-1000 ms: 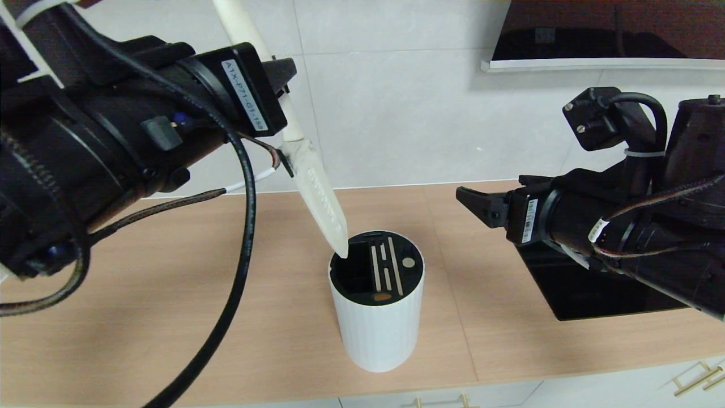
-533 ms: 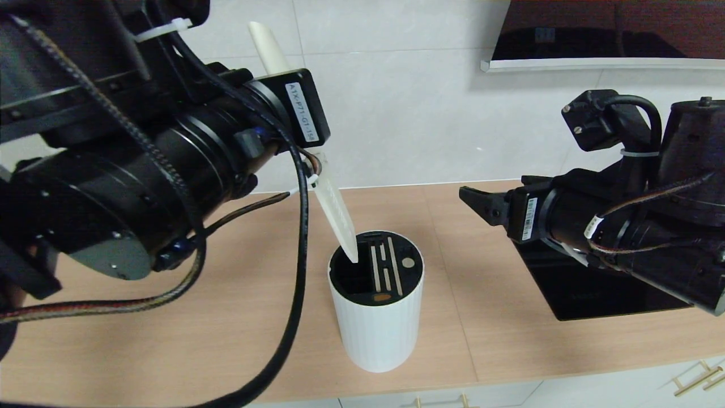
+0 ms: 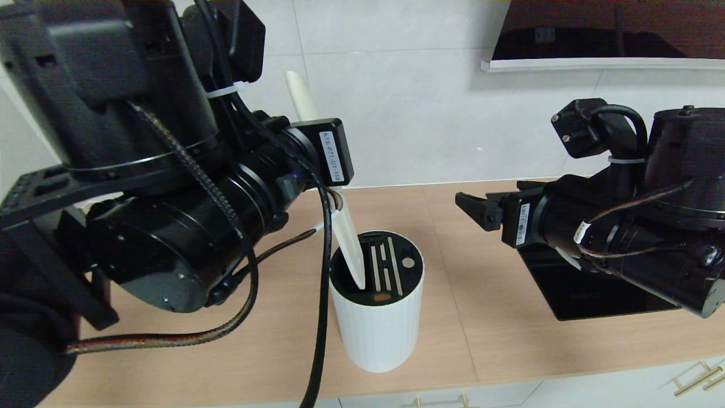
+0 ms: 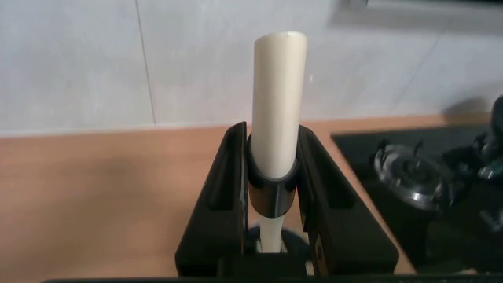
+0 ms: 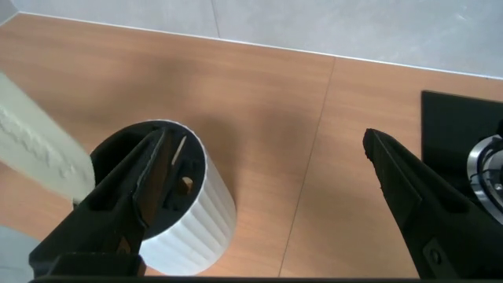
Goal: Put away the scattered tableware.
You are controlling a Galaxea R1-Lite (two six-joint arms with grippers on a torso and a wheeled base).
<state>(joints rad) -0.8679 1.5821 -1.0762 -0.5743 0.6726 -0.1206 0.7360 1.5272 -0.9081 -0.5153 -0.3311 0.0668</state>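
A cream knife (image 3: 346, 241) with a cream handle (image 4: 277, 94) hangs steeply, handle up. Its tip is over the top of the white ribbed holder (image 3: 376, 317), which stands on the wooden counter (image 3: 170, 294). My left gripper (image 4: 271, 189) is shut on the knife's handle, just above the holder. My right gripper (image 3: 473, 207) hovers to the right of the holder at about the height of its top, open and holding nothing. In the right wrist view the holder (image 5: 192, 212) shows between its spread fingers (image 5: 416, 196), with the blade (image 5: 39, 145) entering from the side.
A black cooktop (image 3: 589, 294) with a burner (image 4: 409, 173) lies on the counter at the right, under my right arm. A range hood (image 3: 606, 34) hangs on the tiled wall. The counter's front edge runs just before the holder, with drawer handles (image 3: 694, 378) below.
My left arm has come down and the knife has stood up steeper. The tip went from the holder's rim lower and further over its top. The right gripper has barely shifted.
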